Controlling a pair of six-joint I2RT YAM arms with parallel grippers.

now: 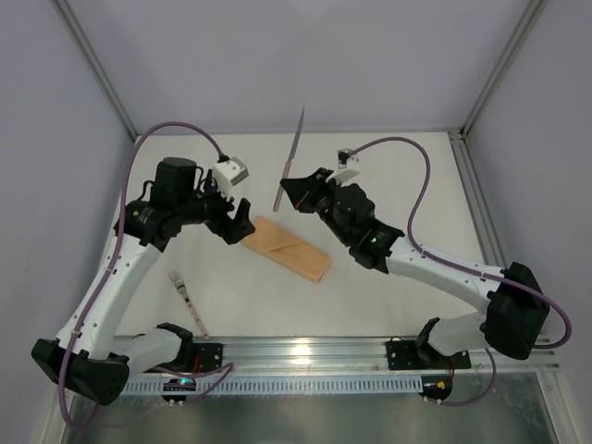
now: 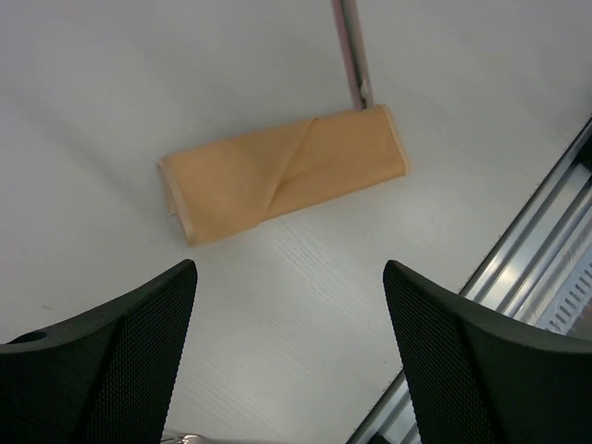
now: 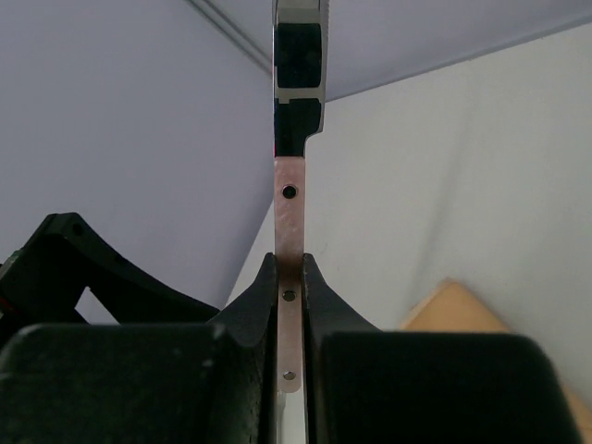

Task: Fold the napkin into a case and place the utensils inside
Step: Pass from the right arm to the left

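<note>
Where the case (image 1: 289,248) lies: flat on the worktop (image 1: 407,176) between both pincers, long axis diagonal, far-left to near-right.
Right pincer (image 1: 301,192): clamped on the knife (image 1: 295,148), raised just beside the case's far end.
Left pincer (image 1: 239,220): spread wide, empty, beside that same end.
Fork (image 1: 188,302): near-left, well apart.

Lab test cell: white table (image 1: 398,176), grey walls (image 1: 277,55), aluminium frame (image 1: 499,65)

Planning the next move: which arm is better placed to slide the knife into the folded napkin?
Right, likely. The right gripper is shut on the knife, held up just beyond the folded napkin. The left gripper hangs open and empty by the napkin's end.
</note>
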